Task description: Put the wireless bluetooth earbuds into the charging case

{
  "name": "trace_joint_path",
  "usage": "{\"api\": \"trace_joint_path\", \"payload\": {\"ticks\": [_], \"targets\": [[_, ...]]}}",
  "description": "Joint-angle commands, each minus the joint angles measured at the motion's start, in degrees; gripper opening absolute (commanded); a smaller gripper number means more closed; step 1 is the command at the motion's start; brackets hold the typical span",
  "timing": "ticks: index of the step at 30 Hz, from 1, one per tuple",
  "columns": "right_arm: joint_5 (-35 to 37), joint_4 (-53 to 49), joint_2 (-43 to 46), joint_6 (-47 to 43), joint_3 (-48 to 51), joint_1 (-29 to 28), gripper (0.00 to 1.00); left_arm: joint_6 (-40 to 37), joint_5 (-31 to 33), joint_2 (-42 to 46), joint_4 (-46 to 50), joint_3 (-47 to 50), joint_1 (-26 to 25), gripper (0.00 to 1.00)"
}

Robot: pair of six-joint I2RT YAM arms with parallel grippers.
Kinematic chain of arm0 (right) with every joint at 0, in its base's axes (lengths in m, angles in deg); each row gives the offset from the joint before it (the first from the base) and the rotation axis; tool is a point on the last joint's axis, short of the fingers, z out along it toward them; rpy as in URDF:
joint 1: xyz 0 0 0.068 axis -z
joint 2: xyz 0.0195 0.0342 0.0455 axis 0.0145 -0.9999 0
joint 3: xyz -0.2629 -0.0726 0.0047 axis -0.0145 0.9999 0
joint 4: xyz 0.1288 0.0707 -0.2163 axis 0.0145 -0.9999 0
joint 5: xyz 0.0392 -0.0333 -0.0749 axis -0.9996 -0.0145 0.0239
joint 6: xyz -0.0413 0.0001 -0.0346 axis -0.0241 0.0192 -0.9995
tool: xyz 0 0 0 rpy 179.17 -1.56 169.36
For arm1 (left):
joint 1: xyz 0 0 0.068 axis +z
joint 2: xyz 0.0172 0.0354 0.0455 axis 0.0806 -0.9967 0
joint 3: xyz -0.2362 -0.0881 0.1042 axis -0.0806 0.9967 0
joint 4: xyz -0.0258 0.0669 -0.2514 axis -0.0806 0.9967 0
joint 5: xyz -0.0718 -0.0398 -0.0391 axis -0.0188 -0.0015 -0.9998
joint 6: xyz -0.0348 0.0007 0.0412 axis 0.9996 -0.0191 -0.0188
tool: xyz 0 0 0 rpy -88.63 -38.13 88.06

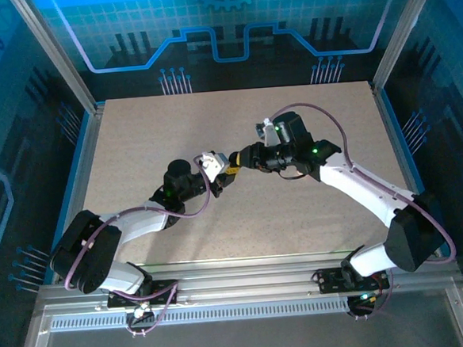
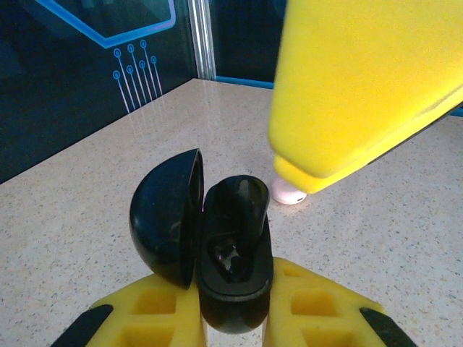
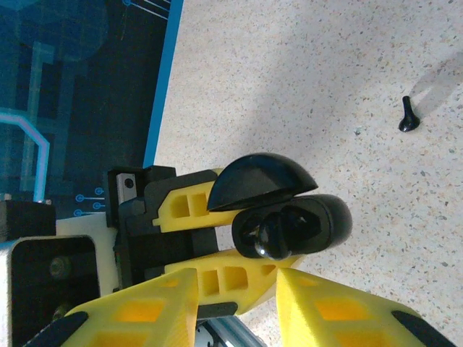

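My left gripper is shut on the base of a black charging case, held up off the table with its lid swung open to the left. A black earbud sits partly in the case's well, its rounded back sticking out. My right gripper is just short of that earbud, jaws apart with nothing between them. The two grippers meet at the table's middle. A second black earbud lies on the table. A small pale pink rounded piece lies half hidden behind the right finger.
The speckled beige table is ringed by an aluminium frame and blue walls. The left gripper's yellow fingers and black mount fill the space directly ahead of the right gripper.
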Motion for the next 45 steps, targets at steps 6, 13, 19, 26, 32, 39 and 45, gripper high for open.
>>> {"api": "trace_joint_path", "payload": {"ticks": [6,13,19,26,32,39,45], "targets": [[-0.8,1.2,-2.1,0.2,-2.7,-0.4,0.32,0.5,0.3,0.9,-3.5,0.4,-1.0,0.14],[-1.1,1.2,-3.1,-0.6,-4.0,0.1,0.30,0.8,0.0,0.9,-3.6,0.3,-1.2,0.14],[-1.1,1.0,-3.5,-0.9,-4.1,0.1,0.30,1.1,0.0,1.3,-3.5,0.4,-1.4,0.14],[-2.1,1.6,-3.4,-1.1,-4.0,0.0,0.29,1.1,0.3,1.6,-2.9,0.5,-1.5,0.14],[0.3,-2.8,-0.4,-3.8,-5.6,0.1,0.30,6.6,3.2,1.8,-3.6,2.0,-0.3,0.14],[5.8,-17.3,-1.0,-8.1,-11.5,0.4,0.31,14.1,2.9,7.8,-1.0,6.0,6.3,0.14],[7.0,-26.3,-8.8,-10.1,-18.3,0.1,0.31,15.6,7.2,16.8,10.9,7.8,9.8,0.14]]}}
